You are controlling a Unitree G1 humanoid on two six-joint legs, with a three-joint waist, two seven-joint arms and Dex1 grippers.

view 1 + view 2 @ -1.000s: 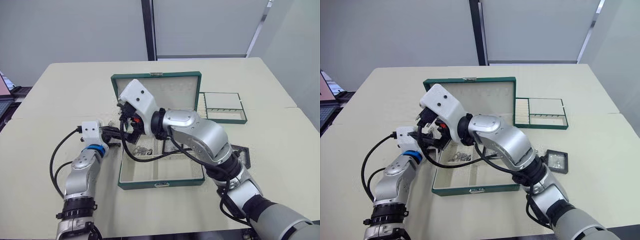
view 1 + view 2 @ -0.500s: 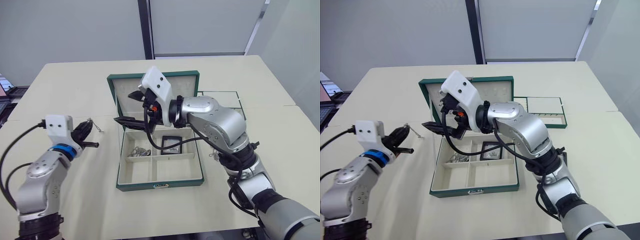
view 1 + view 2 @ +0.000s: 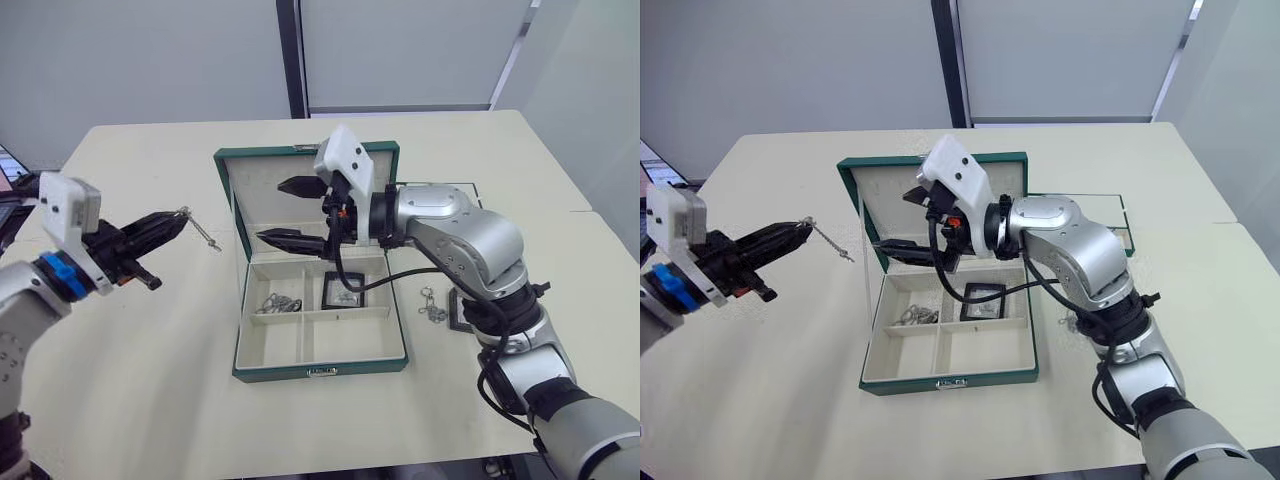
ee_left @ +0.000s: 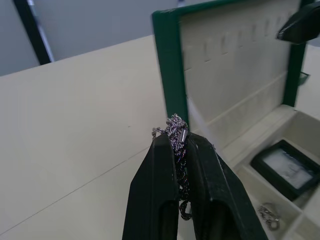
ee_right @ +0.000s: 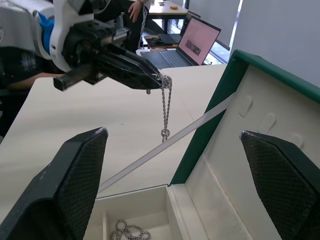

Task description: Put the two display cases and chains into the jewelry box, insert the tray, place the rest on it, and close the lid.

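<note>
While the jewelry box (image 3: pixel 320 330) sits open near the middle of the table (image 3: pixel 150 400) with its lid (image 3: pixel 300 190) standing upright at the back, the left gripper (image 3: pixel 175 222) hovers above the table's left side, well clear of the box, its two black fingers (image 4: pixel 165 200) pinched tight on a thin silver chain (image 3: pixel 203 232). Part of that chain bunches at the fingertips in the left wrist view, and a short length hangs free below them with a small ring at its end, not touching the table. The right gripper (image 3: pixel 295 212) reaches over the back-left part of the box, just in front of the lid's cream lining, with its fingers (image 5: pixel 75 175) spread wide apart and nothing between them. Inside the box, the back-left compartment holds another silver chain (image 3: pixel 277 302) lying in a loose heap, and the back-right compartment holds a black-framed display case (image 3: pixel 343 289) lying flat. On the table just right of the box, a further small chain (image 3: pixel 431 305) lies beside the second display case (image 3: pixel 458 312), which the right arm partly hides. Behind it, toward the table's back-right area, the green-edged tray (image 3: pixel 1120 225) peeks out past the right arm.
</note>
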